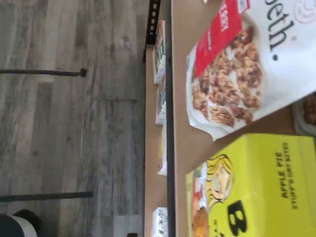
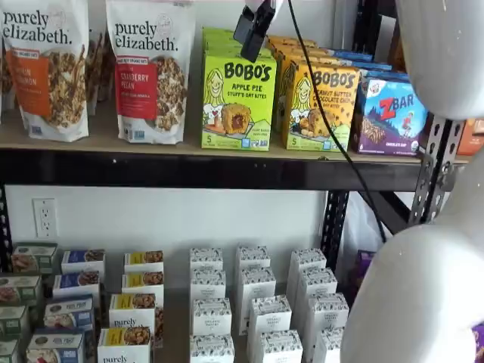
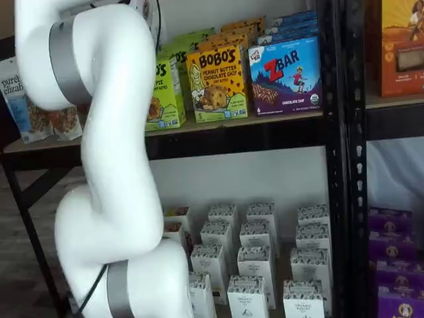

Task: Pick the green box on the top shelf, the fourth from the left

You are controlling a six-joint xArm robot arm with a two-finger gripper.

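The green box [image 2: 237, 101] stands upright on the top shelf [image 2: 189, 169], between a Purely Elizabeth cranberry pecan bag [image 2: 151, 72] and an orange-yellow Bobo's box [image 2: 321, 102]. My gripper [image 2: 252, 33] shows as black fingers hanging from the view's top edge, just above the green box's top front edge. No gap between the fingers shows. In a shelf view the white arm hides most of the green box [image 3: 165, 93], and the gripper does not show there. The wrist view shows the green box [image 1: 256, 187] close by, beside the bag [image 1: 247, 64].
A blue ZBar box [image 2: 393, 113] stands right of the orange-yellow box. More green boxes stand behind the front one. A black cable [image 2: 325, 113] hangs across the orange-yellow box. The lower shelf holds several small white boxes [image 2: 253, 302]. A black upright [image 2: 435, 166] stands at the right.
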